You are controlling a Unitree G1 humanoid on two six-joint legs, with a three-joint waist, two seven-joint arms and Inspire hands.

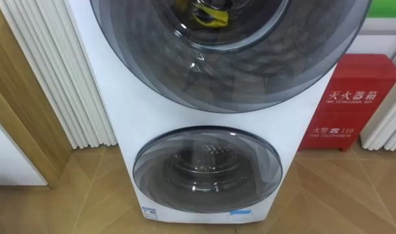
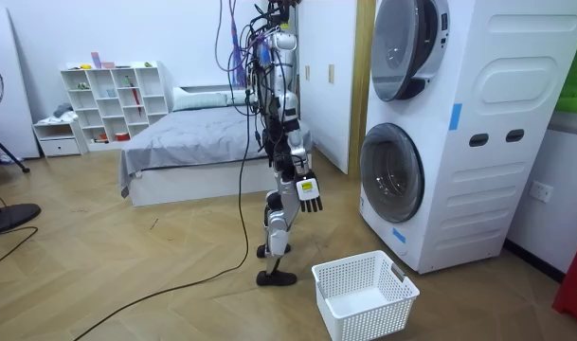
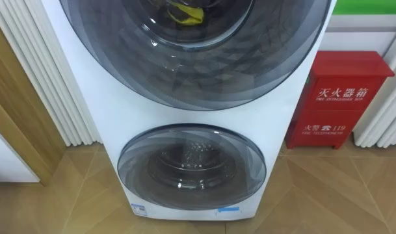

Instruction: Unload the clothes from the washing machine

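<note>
Yellow garment lies in the upper drum behind its partly open glass door. Likely soft and light; grab a bunched fold. Right hand hangs low; spread or closed, cannot tell.

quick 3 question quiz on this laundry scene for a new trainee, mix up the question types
1. True or false: the lower door of the washing machine is swung open.
2. Multiple choice: what stands on the floor to the right of the machine in the eye views? A) a red box B) a blue bucket C) a green chair
3. Short answer: what colour is the item seen through the glass of the upper door?

Key: 1 false, it is closed. 2 A. 3 yellow.
</note>
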